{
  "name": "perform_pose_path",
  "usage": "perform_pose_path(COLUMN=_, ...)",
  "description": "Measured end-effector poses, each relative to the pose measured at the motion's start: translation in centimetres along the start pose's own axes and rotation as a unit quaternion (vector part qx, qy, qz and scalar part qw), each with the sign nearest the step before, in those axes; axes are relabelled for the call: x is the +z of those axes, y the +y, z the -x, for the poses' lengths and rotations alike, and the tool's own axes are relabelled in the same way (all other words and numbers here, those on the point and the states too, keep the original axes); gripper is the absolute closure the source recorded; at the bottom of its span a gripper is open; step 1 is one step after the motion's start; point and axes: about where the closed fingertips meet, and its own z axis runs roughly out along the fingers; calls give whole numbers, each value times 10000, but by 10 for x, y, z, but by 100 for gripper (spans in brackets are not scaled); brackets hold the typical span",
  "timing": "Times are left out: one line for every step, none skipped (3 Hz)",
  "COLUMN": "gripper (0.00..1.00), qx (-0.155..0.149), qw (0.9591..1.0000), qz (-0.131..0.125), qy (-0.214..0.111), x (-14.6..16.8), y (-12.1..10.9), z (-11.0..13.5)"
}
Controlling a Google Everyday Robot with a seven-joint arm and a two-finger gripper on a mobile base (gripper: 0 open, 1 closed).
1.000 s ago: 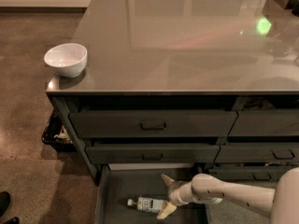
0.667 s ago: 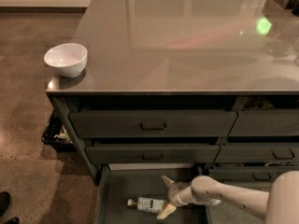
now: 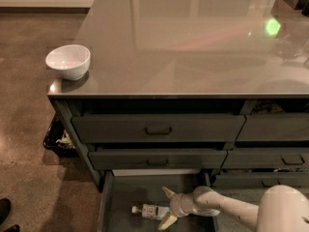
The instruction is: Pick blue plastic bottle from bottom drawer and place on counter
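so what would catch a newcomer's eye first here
Probably the pale robot arm reaching into the open bottom drawer at the lower edge, its hand open at the end of a small blue plastic bottle lying on its side. Next, the white bowl on the front left corner of the counter, and a green glow reflected at its far right.

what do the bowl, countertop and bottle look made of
Round white bowl: glazed ceramic, perhaps; glossy highlights. Grey-brown counter: polished metal or laminate; mirrors lights. Small clear bluish bottle: thin plastic, seemingly; see-through, paper-like label. The end effector straddles it in the bottom drawer.
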Motion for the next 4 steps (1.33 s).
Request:
perform_pose_path(gripper=0, qx=114, qw=9995, qz=204, qy=-193, x=27, y=7, z=-5)
perform_pose_path(gripper=15, qx=194, qw=9987, qz=296, qy=-379, x=41, y=13, z=-7)
perform_pose_path(gripper=38, qx=200, qw=9986, qz=302, qy=-383, x=42, y=13, z=-8)
perform_pose_path(gripper=61, qx=200, qw=9986, qz=301, qy=-383, x=42, y=13, z=-8)
